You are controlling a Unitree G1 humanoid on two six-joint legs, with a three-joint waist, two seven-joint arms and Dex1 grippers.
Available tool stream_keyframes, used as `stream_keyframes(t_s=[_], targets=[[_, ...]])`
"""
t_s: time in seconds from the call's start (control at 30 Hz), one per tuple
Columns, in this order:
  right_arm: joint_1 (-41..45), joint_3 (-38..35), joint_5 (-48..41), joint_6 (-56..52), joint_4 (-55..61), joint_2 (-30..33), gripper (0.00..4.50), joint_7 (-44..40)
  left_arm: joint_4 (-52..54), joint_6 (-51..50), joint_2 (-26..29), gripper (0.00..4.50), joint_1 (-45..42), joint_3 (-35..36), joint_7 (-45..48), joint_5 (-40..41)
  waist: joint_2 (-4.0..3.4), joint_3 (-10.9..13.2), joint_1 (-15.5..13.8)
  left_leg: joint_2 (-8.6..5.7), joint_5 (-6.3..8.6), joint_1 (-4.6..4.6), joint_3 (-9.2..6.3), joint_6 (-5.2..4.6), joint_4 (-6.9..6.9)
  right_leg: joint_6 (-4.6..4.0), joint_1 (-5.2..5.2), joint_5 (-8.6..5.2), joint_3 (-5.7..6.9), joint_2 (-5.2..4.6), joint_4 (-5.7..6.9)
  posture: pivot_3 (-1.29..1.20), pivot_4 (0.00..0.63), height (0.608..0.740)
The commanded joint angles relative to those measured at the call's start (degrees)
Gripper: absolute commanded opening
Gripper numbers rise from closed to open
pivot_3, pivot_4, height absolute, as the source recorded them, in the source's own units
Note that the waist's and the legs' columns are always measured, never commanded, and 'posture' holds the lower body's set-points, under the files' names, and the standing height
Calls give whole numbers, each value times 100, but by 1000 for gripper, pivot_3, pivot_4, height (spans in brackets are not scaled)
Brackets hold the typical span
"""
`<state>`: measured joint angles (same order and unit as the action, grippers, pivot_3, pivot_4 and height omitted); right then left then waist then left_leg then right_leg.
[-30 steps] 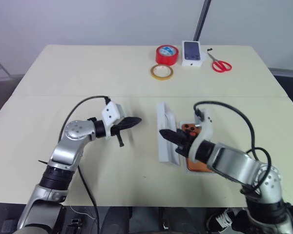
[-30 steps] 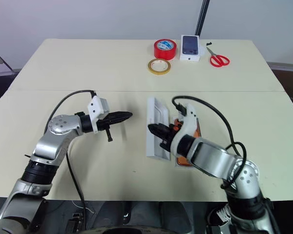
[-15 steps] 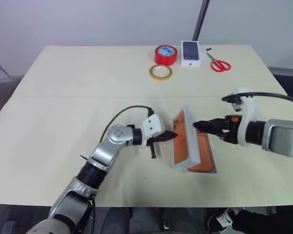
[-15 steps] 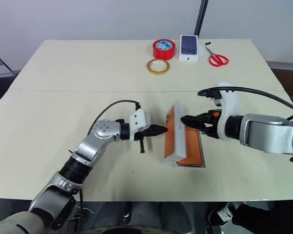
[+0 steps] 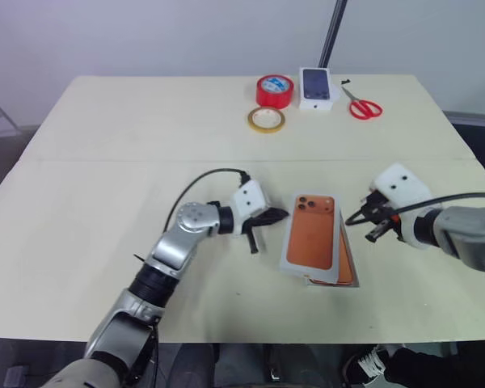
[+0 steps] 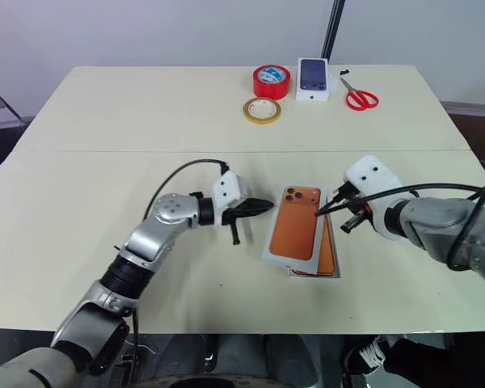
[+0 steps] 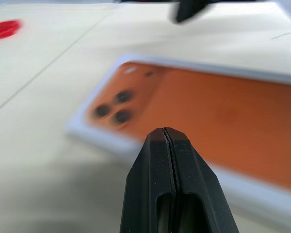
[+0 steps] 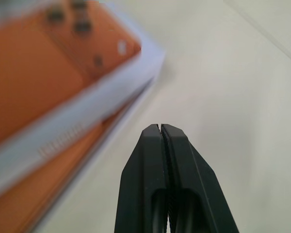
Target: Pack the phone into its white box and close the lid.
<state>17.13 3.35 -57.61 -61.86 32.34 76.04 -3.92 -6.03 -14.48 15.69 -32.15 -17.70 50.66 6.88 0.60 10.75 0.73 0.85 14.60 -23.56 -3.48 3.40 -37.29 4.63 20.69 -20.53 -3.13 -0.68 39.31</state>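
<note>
The lid [image 5: 311, 234] lies flat near the table's middle, with white sides and an orange upper face that has dark lenses at its far corner. It sits askew on the white box [image 6: 311, 276]. The phone [image 5: 345, 265] shows as an orange strip past the lid's near right edge. Just left of the lid my left gripper [image 5: 279, 215] is shut and empty, pointing at the lid's left side [image 7: 111, 141]. My right gripper [image 5: 350, 220] is shut and empty too, a short way right of the lid's far right corner [image 8: 136, 73], apart from it.
At the table's far edge stand a red tape roll [image 5: 276, 90], a yellowish tape ring [image 5: 267, 120], a small white box printed with a dark phone [image 5: 319, 87] and red scissors [image 5: 364, 107]. A dark pole [image 5: 333, 32] rises behind them.
The lid stood tilted on its long edge between both grippers; it now lies flat, orange face up. My right gripper has let it go, shut and drawn back to the right.
</note>
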Motion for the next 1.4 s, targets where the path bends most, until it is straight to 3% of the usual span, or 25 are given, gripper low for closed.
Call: stream_keyframes(t_s=[0.03,0.2,0.5,0.73,1.4], targets=[[-9,-35,560,137,145,-185,71,-392,238,-313,158,0,-93,41,-6,-51,0,0,-2,0,0,0,-1,0,-1,0,0,0,1,1,1,0,150,740],[-58,3,1010,42,188,-533,71,-820,177,-535,211,0,-175,-475,224,-323,1,0,-28,-7,0,0,-1,0,-2,0,-3,0,4,1,0,0,150,740],[9,9,1588,-263,380,-1031,71,-1249,-146,-499,-274,0,-523,-728,470,-294,0,0,8,-8,0,-1,0,0,-4,1,-3,0,6,2,2,0,150,740],[-184,-218,1707,-578,693,-1086,71,-1492,207,-577,-268,0,-479,-838,901,-180,1,0,-7,-5,0,0,0,0,-3,1,-2,0,6,2,2,0,150,740],[-632,-571,2115,-955,1002,-1314,71,-1751,336,-629,-430,0,-516,-960,972,-205,1,0,-12,-8,0,0,-2,0,-5,1,-4,0,7,3,2,0,150,740]])
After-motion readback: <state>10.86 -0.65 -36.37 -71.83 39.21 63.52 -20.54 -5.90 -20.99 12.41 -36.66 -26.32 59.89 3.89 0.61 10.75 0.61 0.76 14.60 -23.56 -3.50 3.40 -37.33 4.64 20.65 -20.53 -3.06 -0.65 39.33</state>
